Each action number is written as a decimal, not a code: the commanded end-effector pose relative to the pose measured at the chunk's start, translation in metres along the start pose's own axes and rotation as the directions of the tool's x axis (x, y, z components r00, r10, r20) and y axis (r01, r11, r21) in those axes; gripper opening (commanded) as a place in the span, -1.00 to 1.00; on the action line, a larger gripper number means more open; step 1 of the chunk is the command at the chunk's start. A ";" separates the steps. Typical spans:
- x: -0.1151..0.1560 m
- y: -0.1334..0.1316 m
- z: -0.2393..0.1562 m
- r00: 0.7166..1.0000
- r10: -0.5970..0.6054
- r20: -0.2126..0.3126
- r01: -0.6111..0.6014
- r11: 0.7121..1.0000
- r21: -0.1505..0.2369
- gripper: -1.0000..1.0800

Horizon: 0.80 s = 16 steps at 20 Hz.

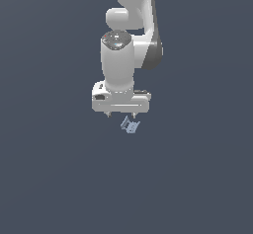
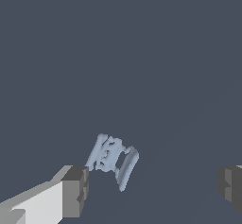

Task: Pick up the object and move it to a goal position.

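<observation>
Arm hangs vertical, tool (image 1: 123, 113) pointing down, fingers (image 2: 75, 190) spread wide with nothing between the pads. The object (image 1: 130, 125), a pale blue-grey ribbed piece, lies on the dark grey surface (image 1: 54, 178) just below the fingertips, nearer one finger, not touching it.

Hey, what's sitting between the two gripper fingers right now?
The wrist view shows the pale blue-grey object between the open fingers, nearer one finger and touching neither.
</observation>
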State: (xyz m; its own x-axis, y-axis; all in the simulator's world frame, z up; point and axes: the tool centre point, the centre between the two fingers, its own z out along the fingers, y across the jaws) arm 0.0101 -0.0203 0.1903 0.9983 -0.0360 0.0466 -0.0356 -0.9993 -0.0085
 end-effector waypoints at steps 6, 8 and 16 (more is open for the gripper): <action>0.000 0.000 0.000 1.000 0.000 0.000 0.000 1.000 0.000 0.92; 0.000 0.000 0.000 1.000 0.000 0.000 0.000 1.000 0.000 0.92; 0.001 0.001 -0.004 1.000 0.020 -0.009 -0.020 1.000 0.010 0.23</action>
State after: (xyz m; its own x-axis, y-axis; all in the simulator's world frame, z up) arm 0.0108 -0.0208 0.1924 0.9975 -0.0487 0.0519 -0.0480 -0.9987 -0.0157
